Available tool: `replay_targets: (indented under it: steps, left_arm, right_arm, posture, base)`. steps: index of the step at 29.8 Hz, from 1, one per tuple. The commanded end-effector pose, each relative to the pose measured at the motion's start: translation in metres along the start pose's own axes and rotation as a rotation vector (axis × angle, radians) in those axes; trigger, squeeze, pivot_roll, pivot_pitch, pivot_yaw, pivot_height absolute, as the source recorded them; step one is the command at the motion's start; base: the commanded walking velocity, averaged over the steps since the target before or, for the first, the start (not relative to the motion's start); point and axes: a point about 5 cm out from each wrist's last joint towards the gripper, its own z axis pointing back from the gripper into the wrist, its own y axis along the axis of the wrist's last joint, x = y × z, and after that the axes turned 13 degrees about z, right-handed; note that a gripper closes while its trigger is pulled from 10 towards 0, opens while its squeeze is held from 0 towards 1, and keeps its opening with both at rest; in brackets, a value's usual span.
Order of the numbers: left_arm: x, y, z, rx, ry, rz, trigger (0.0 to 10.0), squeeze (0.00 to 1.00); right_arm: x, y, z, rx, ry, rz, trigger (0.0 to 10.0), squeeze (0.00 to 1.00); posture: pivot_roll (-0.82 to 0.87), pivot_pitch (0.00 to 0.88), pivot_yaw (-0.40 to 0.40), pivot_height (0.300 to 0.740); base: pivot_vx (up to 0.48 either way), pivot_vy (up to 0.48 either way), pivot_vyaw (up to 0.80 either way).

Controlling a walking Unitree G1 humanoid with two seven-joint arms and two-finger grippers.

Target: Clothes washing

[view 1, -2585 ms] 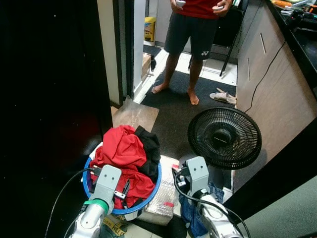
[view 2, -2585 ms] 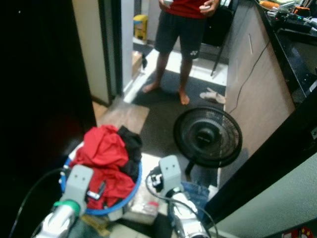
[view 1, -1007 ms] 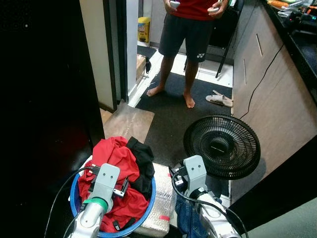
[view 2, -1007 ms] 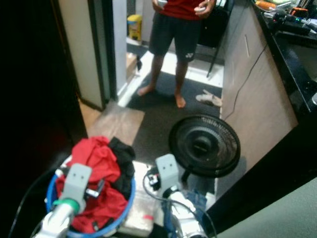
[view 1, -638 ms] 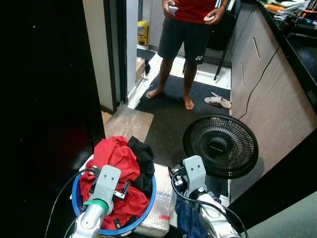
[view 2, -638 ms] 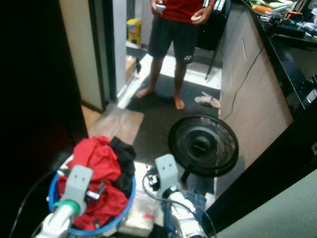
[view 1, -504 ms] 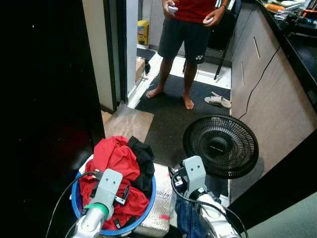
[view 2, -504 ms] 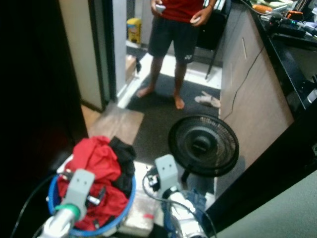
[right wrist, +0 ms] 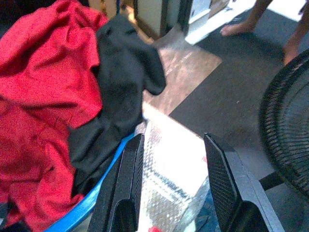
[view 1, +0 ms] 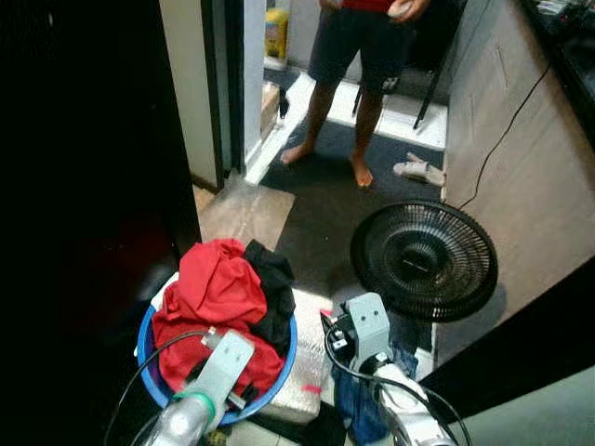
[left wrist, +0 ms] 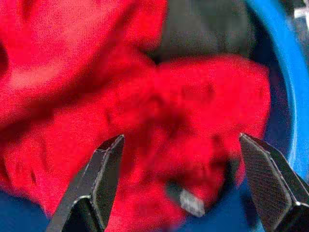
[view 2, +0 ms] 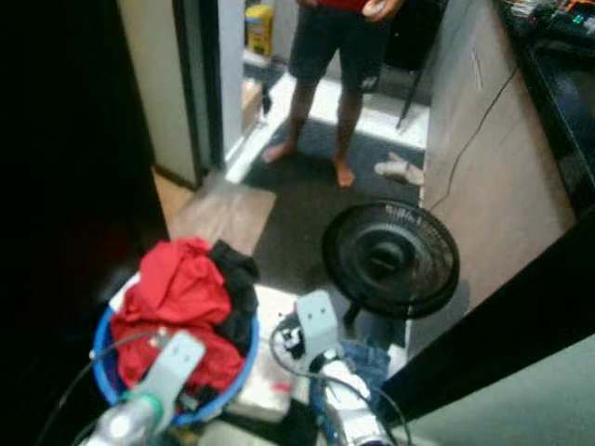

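**A:** How are the arms posed?

**B:** Both reach forward and down from the bottom of the head views. The left claw (left wrist: 178, 193) hangs over the near part of the blue basin (view 1: 284, 358), tilted down into it. Its fingers (left wrist: 91, 193) are spread wide, nothing between them. The right claw (right wrist: 171, 188) sits to the right of the basin, above the bubble-wrapped package (view 1: 305, 372), its fingers parted to a moderate gap and also empty.

**A:** And where are the clothes?

**B:** Heaped in the basin, which stands on the floor partly on that package. A red garment (view 1: 216, 288) makes up most of the pile; a black garment (view 1: 274, 288) drapes over its right side and the basin's rim. In the left wrist view the red cloth lies right under the open fingers, close, but I cannot tell if they touch it. In the right wrist view the black garment lies just beside the claw, apart from it.

**A:** Anything else around?

**B:** A black floor fan (view 1: 423, 262) stands to the right, and a barefoot person (view 1: 358, 56) stands farther off on the dark mat.
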Motion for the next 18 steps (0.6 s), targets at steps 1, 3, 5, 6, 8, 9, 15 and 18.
replay_targets:
  steps: [1, 3, 5, 6, 8, 9, 15, 18]
  left_arm:
    - [-0.003, 0.0, -0.003, -0.033, 0.021, 0.03, 10.0, 0.0]
    - [-0.008, 0.004, -0.004, -0.027, 0.035, 0.042, 10.0, 0.0]
    - [-0.008, 0.004, -0.004, -0.027, 0.035, 0.042, 10.0, 0.0]
    - [-0.016, 0.009, -0.005, -0.023, 0.058, 0.062, 10.0, 0.0]
    - [-0.031, 0.014, -0.005, -0.018, 0.109, 0.084, 10.0, 0.0]
    - [-0.031, 0.014, -0.005, -0.018, 0.109, 0.084, 10.0, 0.0]
    - [-0.107, 0.016, 0.012, -0.068, 0.389, 0.092, 10.0, 0.0]
    - [-0.117, 0.015, 0.015, -0.081, 0.423, 0.089, 10.0, 0.0]
  right_arm:
    - [-0.006, -0.003, 0.0, -0.028, 0.023, 0.008, 10.0, 0.0]
    - [-0.006, -0.001, -0.002, -0.024, 0.025, 0.01, 10.0, 0.0]
    - [-0.006, -0.001, -0.002, -0.024, 0.025, 0.01, 10.0, 0.0]
    - [-0.006, 0.0, -0.003, -0.018, 0.028, 0.014, 10.0, 0.0]
    - [-0.006, 0.002, -0.005, -0.015, 0.03, 0.019, 10.0, 0.0]
    - [-0.006, 0.002, -0.005, -0.015, 0.03, 0.019, 10.0, 0.0]
    - [-0.003, 0.005, -0.007, -0.011, 0.04, 0.032, 10.0, 0.0]
    - [-0.003, 0.005, -0.007, -0.011, 0.042, 0.034, 10.0, 0.0]
  posture:
    - [0.07, 0.31, -0.034, 0.74]
    - [0.07, 0.325, -0.035, 0.74]
    - [0.07, 0.325, -0.035, 0.74]
    - [0.08, 0.339, -0.038, 0.74]
    - [0.08, 0.352, -0.044, 0.74]
    - [0.08, 0.352, -0.044, 0.74]
    - [0.07, 0.366, -0.064, 0.74]
    - [0.07, 0.366, -0.064, 0.74]
  base:
    - [0.0, 0.0, 0.0]
    - [0.0, 0.0, 0.0]
    - [0.0, 0.0, 0.0]
    - [0.0, 0.0, 0.0]
    - [0.0, 0.0, 0.0]
    - [0.0, 0.0, 0.0]
    - [0.0, 0.0, 0.0]
    - [0.0, 0.0, 0.0]
